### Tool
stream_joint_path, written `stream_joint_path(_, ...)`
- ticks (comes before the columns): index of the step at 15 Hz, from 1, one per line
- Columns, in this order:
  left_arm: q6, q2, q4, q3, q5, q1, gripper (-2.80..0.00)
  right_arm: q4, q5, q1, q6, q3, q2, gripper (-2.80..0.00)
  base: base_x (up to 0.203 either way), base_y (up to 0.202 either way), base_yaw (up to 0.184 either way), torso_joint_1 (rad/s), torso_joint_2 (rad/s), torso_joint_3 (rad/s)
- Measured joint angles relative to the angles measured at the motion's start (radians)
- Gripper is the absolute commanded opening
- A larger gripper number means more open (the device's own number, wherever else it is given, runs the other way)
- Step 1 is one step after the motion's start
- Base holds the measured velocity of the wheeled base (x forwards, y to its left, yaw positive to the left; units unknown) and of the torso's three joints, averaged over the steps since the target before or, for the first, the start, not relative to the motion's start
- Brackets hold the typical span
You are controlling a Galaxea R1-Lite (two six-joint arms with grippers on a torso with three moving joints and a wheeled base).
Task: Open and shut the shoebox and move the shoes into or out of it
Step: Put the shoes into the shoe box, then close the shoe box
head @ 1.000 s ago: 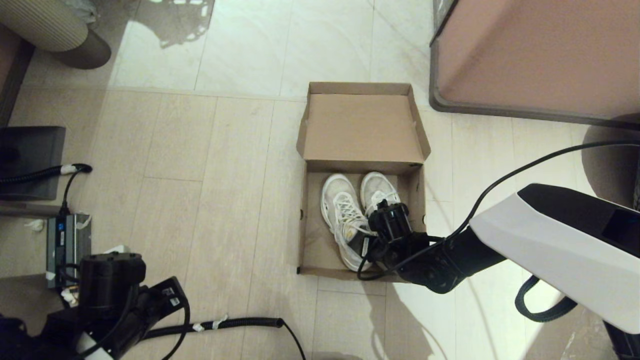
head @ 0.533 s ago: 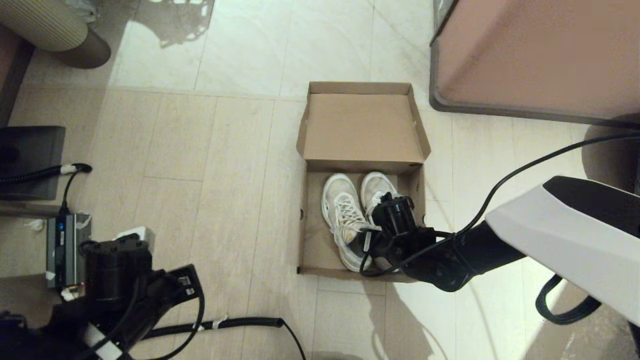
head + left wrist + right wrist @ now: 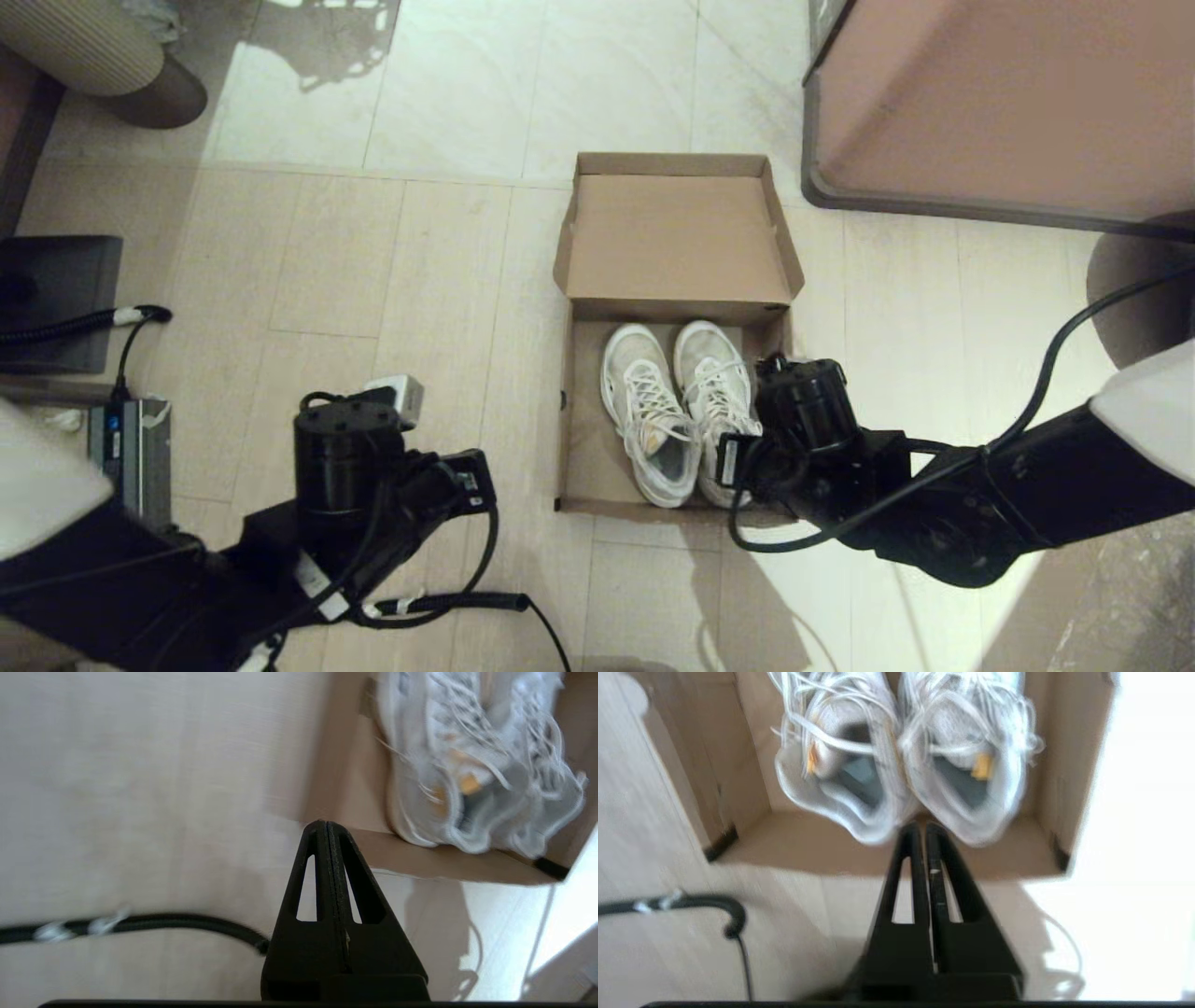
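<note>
Two shoes (image 3: 677, 411) lie side by side in the open box (image 3: 579, 439) on the floor (image 3: 373, 261), toes toward the flipped-back lid (image 3: 677, 238). The right gripper (image 3: 923, 828), fingers pressed together and empty, hangs over the box's near right corner by the heels. The left gripper (image 3: 325, 826), also closed and empty, hovers above the floor left of the box.

Warm indoor light, glare on pale tiles, arm shadows, both wrist views motion-blurred
</note>
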State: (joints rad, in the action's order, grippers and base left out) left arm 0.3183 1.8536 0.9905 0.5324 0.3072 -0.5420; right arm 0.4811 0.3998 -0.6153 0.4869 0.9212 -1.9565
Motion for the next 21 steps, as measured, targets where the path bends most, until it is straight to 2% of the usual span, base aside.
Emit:
stream_joint_path(3, -0.022, 0.157, 0.051, 0.104, 0.013, -0.036, -2.8, 0.0, 0.0, 0.038, -0.003, -0.041, 0.046, -2.8, 0.0, 0.0, 0.0, 0.0, 0.0, 0.0)
stream_joint_path(7, -0.117, 0.388, 0.175, 0.293, 0.05, -0.059, -2.8, 0.004, 0.02, 0.11, -0.006, 0.001, 0.024, -2.8, 0.0, 0.0, 0.0, 0.0, 0.0, 0.0)
stream_joint_path(11, -0.143, 0.514, 0.142, 0.45, 0.049, -0.117, -2.8, 0.005, 0.047, 0.171, -0.001, 0.011, -0.004, -2.8, 0.0, 0.0, 0.0, 0.0, 0.0, 0.0)
stream_joint_path(14, -0.149, 0.541, 0.111, 0.463, 0.057, -0.143, -2.8, 0.005, 0.047, 0.2, -0.006, 0.015, -0.017, -2.8, 0.0, 0.0, 0.0, 0.0, 0.0, 0.0)
stream_joint_path(18, -0.229, 0.585, 0.095, 0.399, 0.062, -0.136, -2.8, 0.005, 0.047, 0.207, -0.001, 0.016, -0.029, -2.8, 0.0, 0.0, 0.0, 0.0, 0.0, 0.0)
stream_joint_path(21, -0.24, 0.63, 0.099, 0.397, 0.059, -0.129, -2.8, 0.005, 0.047, 0.221, 0.001, 0.003, -0.03, -2.8, 0.0, 0.0, 0.0, 0.0, 0.0, 0.0)
